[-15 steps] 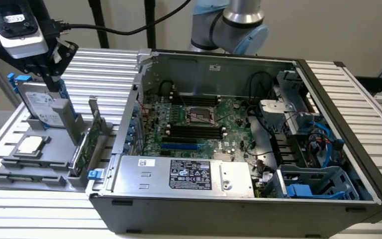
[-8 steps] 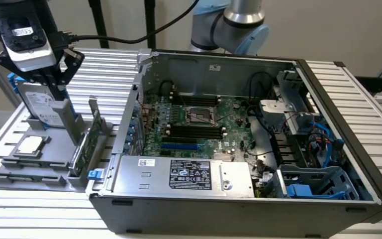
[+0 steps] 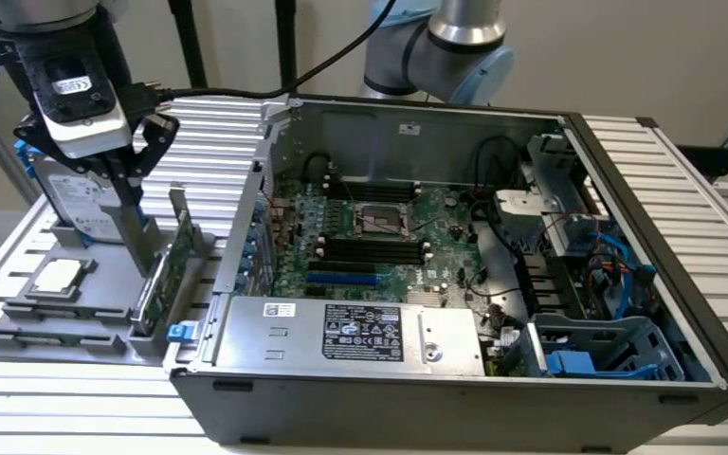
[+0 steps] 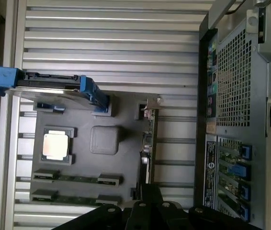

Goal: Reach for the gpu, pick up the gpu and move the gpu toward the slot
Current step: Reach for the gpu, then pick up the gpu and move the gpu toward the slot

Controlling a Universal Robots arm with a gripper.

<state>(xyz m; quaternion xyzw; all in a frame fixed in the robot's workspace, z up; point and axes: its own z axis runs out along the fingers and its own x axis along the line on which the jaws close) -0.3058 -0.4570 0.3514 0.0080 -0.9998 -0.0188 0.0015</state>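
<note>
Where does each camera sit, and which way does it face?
Exterior view: above the open computer case, looking down into it; the arm and gripper show.
Wrist view: on the wrist, looking down on the grey holder; dark gripper parts show.
Shared: gpu, hard drive, computer case.

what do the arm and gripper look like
The arm is built of silver-grey tubes with pale blue joint caps. The gripper has a grey and black body with a small white label in dark print, and black linkages below it. A black cable runs from its side toward the arm.
</note>
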